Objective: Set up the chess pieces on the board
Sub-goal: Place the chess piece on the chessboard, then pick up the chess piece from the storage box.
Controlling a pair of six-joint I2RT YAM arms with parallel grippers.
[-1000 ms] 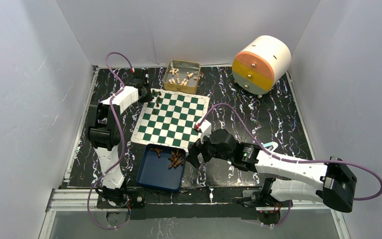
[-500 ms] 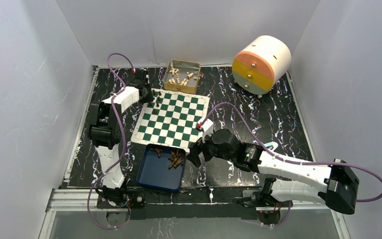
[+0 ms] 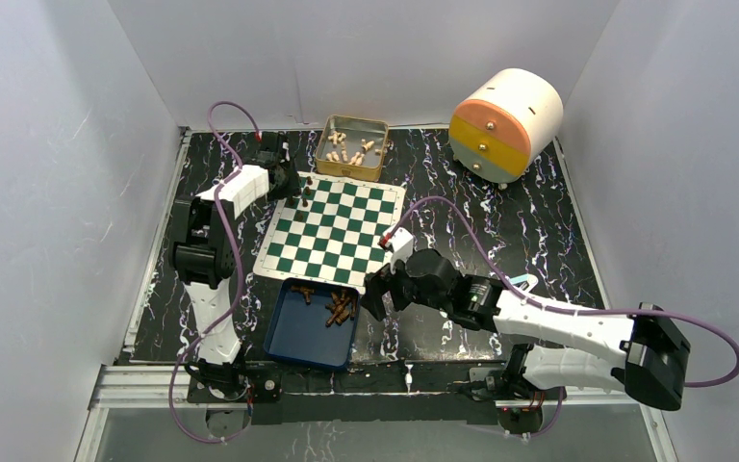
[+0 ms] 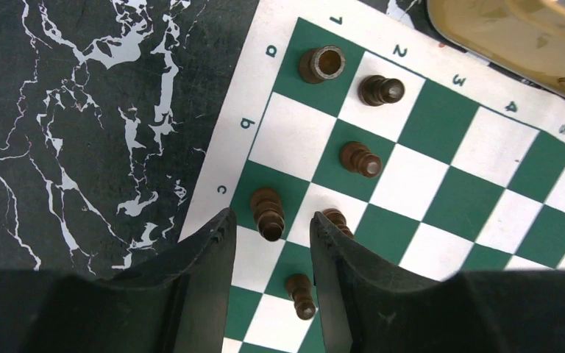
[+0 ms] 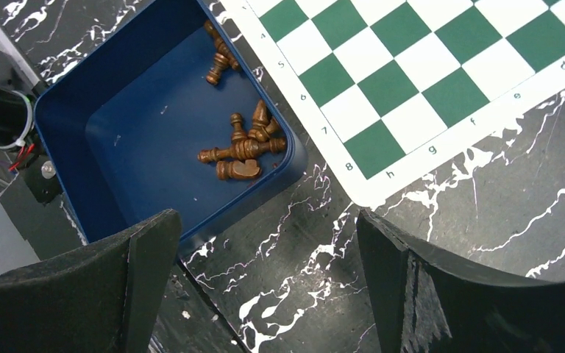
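Early going — six dark chess pieces (image 4: 360, 159) stand at the upper-left corner of the board (image 3: 346, 241), while a heap more lies in the blue tray (image 5: 118, 147) at lower centre, so most of the setting-up is left. The left pincer (image 4: 270, 220) is narrowly open astride one piece, not visibly clamping it; the right pincer (image 5: 265, 228) gapes wide and empty beside the tray. The tabletop (image 3: 500, 221) is black marbled, boxed in by white walls — a gold tin (image 3: 325, 144) of pale pieces and a round drawer drum (image 3: 505, 123) sit at the back
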